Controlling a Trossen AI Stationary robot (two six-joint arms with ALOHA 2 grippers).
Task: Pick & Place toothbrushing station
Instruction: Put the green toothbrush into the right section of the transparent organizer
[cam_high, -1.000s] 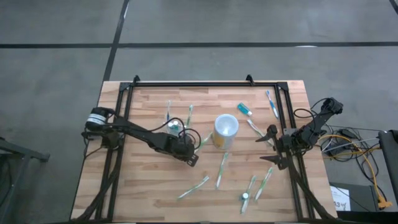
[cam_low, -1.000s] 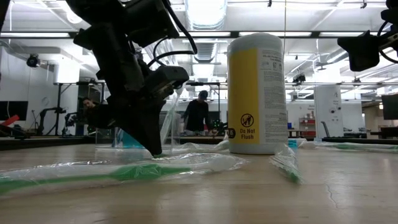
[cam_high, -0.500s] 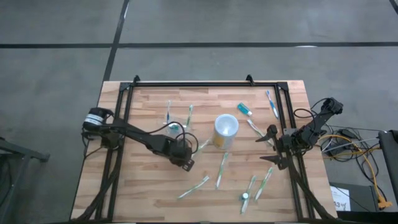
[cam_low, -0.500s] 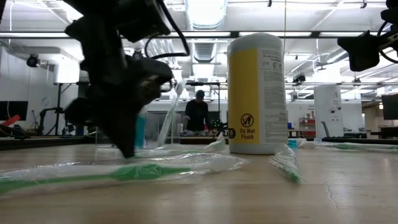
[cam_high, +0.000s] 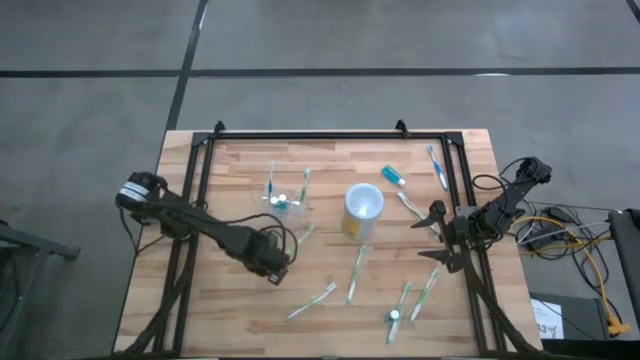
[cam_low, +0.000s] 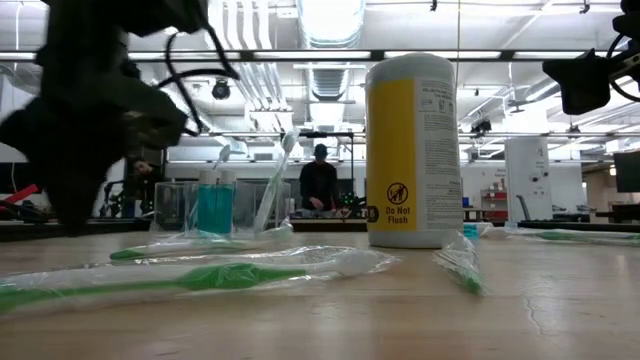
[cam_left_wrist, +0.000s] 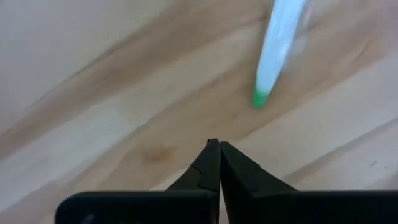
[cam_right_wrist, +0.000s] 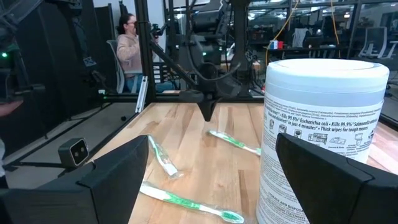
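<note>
Hovering lower left of centre, the left claw (cam_high: 272, 268) is pressed together, empty. Standing upright in the low view, the toothbrushing station (cam_low: 215, 208) is holding brushes. The right claw (cam_high: 437, 237) is idling spread.

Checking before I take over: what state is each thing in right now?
left gripper: shut, empty, over bare wood.
right gripper: open, empty, parked at the table's right edge.
toothbrushing station: upright, toothbrushes standing inside.
yellow canister: upright, lid on.
wrapped toothbrushes: lying flat, scattered.

place: robotics lab or workshop | floor: bare grey concrete (cam_high: 90, 110) with dark seams | ceiling: open, strip lights (cam_low: 330, 20) and exposed ducts | bench: wooden table (cam_high: 240, 310) in a black metal frame (cam_high: 320, 133) | background: people (cam_low: 320, 180) at workbenches, monitors, metal stands, loose cables (cam_high: 575, 250)
</note>
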